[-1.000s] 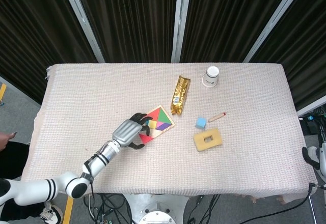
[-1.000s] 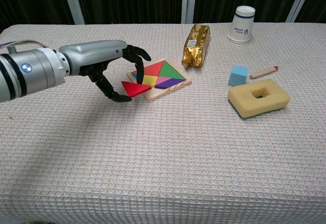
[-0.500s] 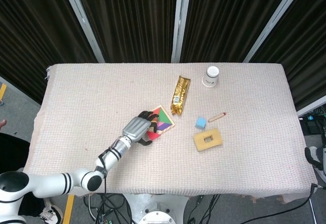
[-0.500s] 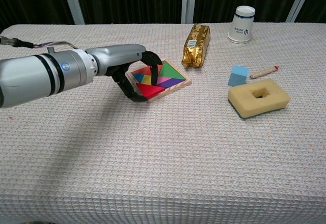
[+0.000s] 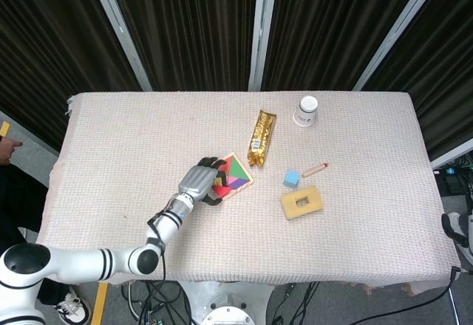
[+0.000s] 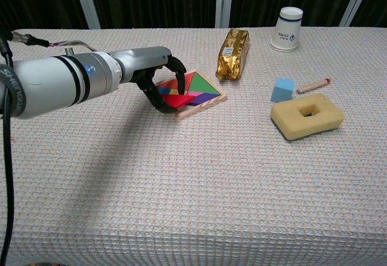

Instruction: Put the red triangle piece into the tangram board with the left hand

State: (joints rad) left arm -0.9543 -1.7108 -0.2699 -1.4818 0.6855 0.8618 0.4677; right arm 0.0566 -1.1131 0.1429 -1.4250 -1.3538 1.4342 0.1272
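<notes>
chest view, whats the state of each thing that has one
left hand: fingers curled over the board's near corner, on the red triangle
red triangle: on the board, under the fingers
tangram board: flat on table, coloured pieces in it
paper cup: upright
gold packet: lying flat
sponge: flat, hole up

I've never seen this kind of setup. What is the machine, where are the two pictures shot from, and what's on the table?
It is a two-armed robot with human-like hands, steered by a person. One picture looks down from its head, the other forward from its chest. Its left hand holds a red triangle piece over the wooden tangram board. The right hand is not visible. On the cloth-covered table also lie a gold packet, a paper cup, a blue cube, a pencil and a yellow sponge.
</notes>
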